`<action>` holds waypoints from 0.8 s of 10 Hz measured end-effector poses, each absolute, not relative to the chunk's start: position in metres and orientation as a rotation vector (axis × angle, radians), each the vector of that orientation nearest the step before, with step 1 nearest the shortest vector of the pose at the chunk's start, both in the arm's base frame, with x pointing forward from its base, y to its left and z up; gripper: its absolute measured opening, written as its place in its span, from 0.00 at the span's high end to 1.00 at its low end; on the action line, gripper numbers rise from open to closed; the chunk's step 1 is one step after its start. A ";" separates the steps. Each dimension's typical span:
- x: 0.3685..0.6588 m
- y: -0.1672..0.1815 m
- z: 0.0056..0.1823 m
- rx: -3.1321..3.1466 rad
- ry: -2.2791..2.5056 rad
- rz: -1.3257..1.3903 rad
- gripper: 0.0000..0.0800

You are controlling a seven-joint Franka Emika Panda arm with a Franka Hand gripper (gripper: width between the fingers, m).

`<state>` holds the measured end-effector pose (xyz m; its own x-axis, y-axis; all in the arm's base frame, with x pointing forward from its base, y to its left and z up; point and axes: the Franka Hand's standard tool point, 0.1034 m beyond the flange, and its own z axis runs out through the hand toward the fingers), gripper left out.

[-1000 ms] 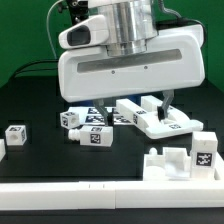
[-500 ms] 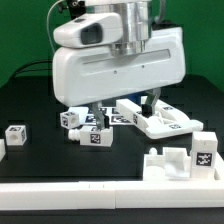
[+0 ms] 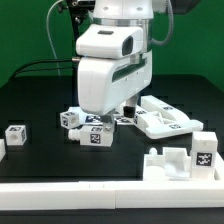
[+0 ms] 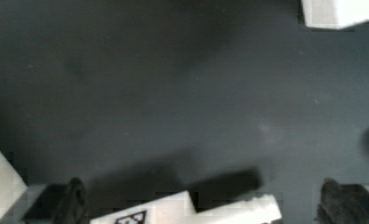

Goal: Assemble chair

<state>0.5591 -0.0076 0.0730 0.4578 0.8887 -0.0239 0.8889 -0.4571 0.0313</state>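
Exterior view shows the chair parts loose on the black table. Tagged cubes lie just beside the gripper, a slab on its other side, and a stepped block further off by the border rail. Both fingers show below the white arm housing. Wrist view shows them too: the gripper has its jaws spread wide, holding nothing. A tagged white part lies beneath the gap between the fingers, with no contact visible.

1. The exterior camera is looking slightly down across the table at the arm.
2. The wrist camera is facing the table closely, past the fingers.
3. Both are showing the tabletop under the arm.
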 end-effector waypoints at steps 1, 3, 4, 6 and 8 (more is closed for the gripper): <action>0.559 -0.008 0.073 2.654 1.608 -0.007 0.19; 0.535 -0.020 0.061 2.629 1.653 -0.028 0.19; 0.512 -0.025 0.052 2.629 1.660 -0.045 0.19; 0.493 -0.039 0.039 2.612 1.627 -0.011 0.19; 0.495 -0.039 0.040 2.616 1.621 -0.019 0.19</action>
<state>0.4949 -0.0389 0.0404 0.4454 0.8943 -0.0439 0.8950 -0.4434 0.0479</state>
